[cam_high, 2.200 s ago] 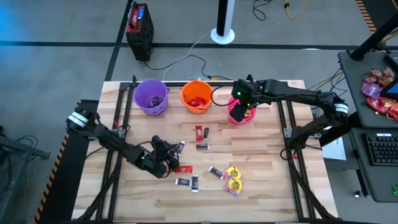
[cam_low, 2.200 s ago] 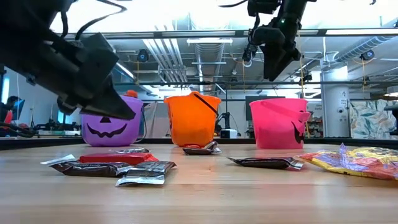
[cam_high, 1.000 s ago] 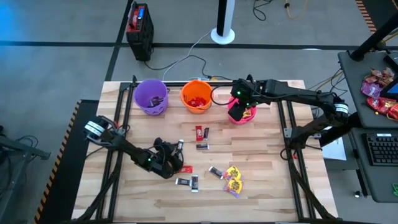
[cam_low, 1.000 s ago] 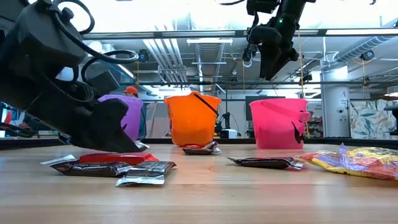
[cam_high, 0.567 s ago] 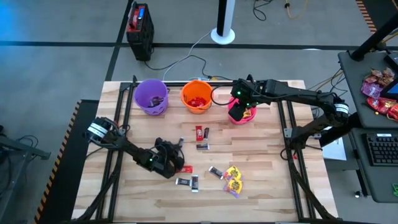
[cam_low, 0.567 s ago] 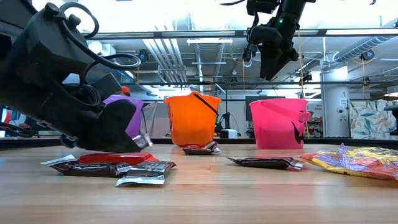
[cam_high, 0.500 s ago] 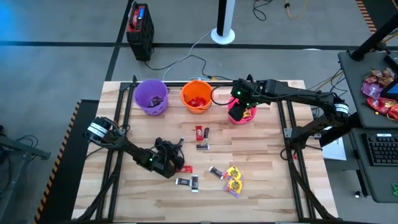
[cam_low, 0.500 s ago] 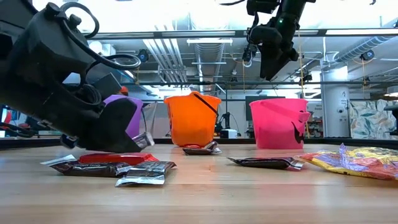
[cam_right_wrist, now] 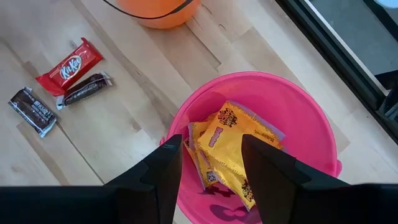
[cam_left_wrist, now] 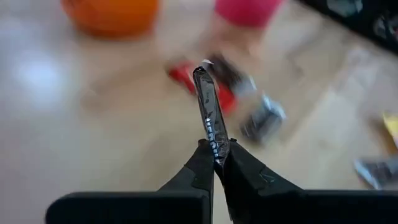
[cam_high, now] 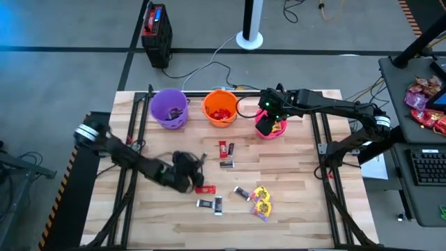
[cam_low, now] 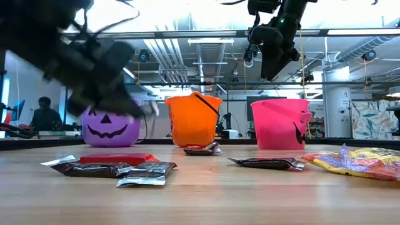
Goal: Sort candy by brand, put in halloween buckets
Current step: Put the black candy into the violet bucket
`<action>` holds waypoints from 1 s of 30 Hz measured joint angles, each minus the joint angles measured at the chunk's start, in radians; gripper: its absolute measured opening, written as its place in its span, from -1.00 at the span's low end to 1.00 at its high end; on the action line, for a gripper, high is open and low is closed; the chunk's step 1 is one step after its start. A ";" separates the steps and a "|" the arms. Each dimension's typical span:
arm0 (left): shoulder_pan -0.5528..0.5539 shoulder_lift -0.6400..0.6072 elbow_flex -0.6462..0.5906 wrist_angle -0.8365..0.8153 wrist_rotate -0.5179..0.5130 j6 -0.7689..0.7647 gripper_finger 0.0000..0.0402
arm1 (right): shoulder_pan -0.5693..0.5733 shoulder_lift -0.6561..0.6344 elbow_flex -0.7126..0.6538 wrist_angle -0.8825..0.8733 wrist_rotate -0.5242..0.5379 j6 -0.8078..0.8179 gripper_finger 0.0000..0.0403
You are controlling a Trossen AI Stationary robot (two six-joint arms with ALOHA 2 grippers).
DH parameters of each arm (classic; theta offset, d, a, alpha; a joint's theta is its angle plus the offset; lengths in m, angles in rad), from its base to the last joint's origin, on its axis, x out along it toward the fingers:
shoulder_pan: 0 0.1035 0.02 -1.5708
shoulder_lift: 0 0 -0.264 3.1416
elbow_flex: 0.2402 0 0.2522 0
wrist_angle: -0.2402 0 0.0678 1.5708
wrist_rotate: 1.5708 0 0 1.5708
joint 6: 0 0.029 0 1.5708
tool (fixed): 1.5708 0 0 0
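Observation:
My left gripper [cam_left_wrist: 217, 152] is shut on a dark bar [cam_left_wrist: 208, 112], held above the table's middle left [cam_high: 189, 167]. On the wood lie a red bar [cam_high: 205, 189], dark bars [cam_high: 209, 203] [cam_high: 242, 193], yellow packets [cam_high: 261, 202], and a red and a dark bar [cam_high: 226, 147] farther back. Along the far edge stand the purple bucket [cam_high: 169, 108], the orange bucket [cam_high: 219, 108] and the pink bucket [cam_high: 270, 127]. My right gripper [cam_right_wrist: 214, 177] hangs open over the pink bucket [cam_right_wrist: 249, 149], which holds yellow packets [cam_right_wrist: 230, 143]. My left gripper pinches one end of the dark bar [cam_left_wrist: 216, 144] between its two fingertips. The fingers come slanting down from the table's left. The bar sticks out beyond the fingertips, seen edge-on, and is lifted clear of the table.
The table's dark frame rails [cam_high: 131, 132] [cam_high: 322, 139] run along its left and right sides. A heap of red and pink sweets [cam_high: 425, 104] lies on a side desk at the right. Bare wood [cam_high: 293, 174] shows at the right of the table.
My left gripper has risen from the table beside the red bar and carries the dark bar up with it, now clear of the wood. The other candy lies as before.

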 joint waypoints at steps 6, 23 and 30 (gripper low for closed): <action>0.141 -0.340 0.030 -0.246 -0.020 0.153 -0.99 | 0.000 0.000 0.000 0.033 0.000 0.008 -0.21; 1.047 -0.492 0.316 -0.951 0.634 0.552 -1.00 | 0.000 0.000 0.000 0.080 0.000 0.055 -0.21; 1.088 -0.415 0.332 -0.952 0.659 0.655 -1.00 | 0.000 0.000 0.000 0.077 0.000 0.063 -0.21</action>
